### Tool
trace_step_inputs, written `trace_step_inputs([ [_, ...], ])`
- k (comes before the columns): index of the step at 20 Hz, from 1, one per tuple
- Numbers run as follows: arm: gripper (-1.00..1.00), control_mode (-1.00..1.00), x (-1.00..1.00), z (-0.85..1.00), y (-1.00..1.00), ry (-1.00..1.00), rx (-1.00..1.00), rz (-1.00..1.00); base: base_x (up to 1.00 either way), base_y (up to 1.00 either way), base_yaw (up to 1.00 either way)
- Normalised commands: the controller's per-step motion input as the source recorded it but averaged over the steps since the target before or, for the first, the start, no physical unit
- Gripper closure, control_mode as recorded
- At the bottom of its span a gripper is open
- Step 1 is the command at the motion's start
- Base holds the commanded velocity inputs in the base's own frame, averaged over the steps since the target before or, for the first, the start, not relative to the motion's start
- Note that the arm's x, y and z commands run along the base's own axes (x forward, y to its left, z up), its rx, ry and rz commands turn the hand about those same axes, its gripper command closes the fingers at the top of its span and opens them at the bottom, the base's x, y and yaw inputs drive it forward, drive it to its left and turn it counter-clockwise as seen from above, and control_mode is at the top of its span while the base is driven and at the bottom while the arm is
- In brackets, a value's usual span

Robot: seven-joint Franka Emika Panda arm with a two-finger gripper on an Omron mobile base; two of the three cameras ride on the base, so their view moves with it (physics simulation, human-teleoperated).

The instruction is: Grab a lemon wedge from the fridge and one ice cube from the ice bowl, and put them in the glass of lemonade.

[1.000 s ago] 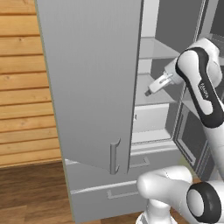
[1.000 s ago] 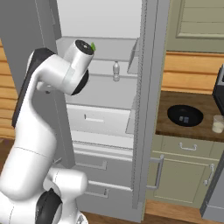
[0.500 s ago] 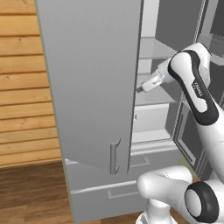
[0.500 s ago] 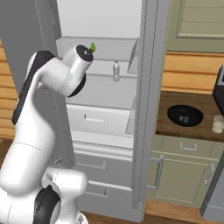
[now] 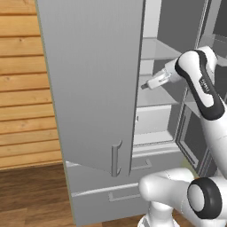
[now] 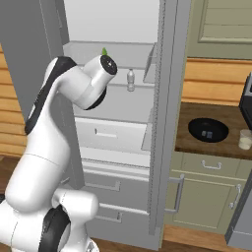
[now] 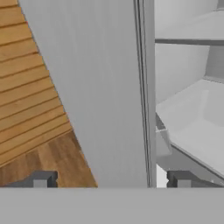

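The fridge (image 5: 88, 80) stands with its left door partly open. On an upper shelf, just above my wrist, a tiny green lemon wedge (image 6: 104, 50) peeks out. My gripper (image 5: 145, 86) reaches in at shelf height and points at the open door's edge. Its fingertips (image 7: 41, 179) stand far apart with nothing between them, facing the grey door (image 7: 105, 87). The black ice bowl (image 6: 208, 130) sits on the wooden counter to the right of the fridge. The glass of lemonade (image 6: 244, 139) is beside it at the far right.
A small clear bottle (image 6: 130, 79) stands on the middle shelf. The fridge's open right door separates the shelves from the counter. Beige cabinets (image 6: 206, 197) sit under the counter. A wood-panelled wall (image 5: 22, 97) lies left of the door.
The hand has swung a little to the left, closer to the open door's edge, and the elbow has shifted slightly. The jaws stay wide open.
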Motion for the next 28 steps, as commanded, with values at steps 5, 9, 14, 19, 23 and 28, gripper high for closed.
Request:
trace_step_inputs([
  [5,-1.0,-1.0,0.41,-0.01,0.14,0.02,0.0,0.0,0.0,0.0,0.0],
  [9,-1.0,-1.0,-0.1,0.0,0.29,0.0,0.01,0.11,0.0,0.0,0.0],
  [14,-1.0,-1.0,0.0,0.0,0.54,0.0,0.02,0.15,0.0,0.0,0.0],
  [19,-1.0,-1.0,-0.16,0.03,0.53,-0.01,0.0,0.08,0.0,0.0,0.0],
  [23,-1.0,-1.0,-0.59,0.02,0.62,-0.12,0.01,0.09,0.0,0.0,0.0],
  [28,-1.0,-1.0,-0.7,0.02,0.8,-0.21,0.01,0.08,0.0,0.0,0.0],
])
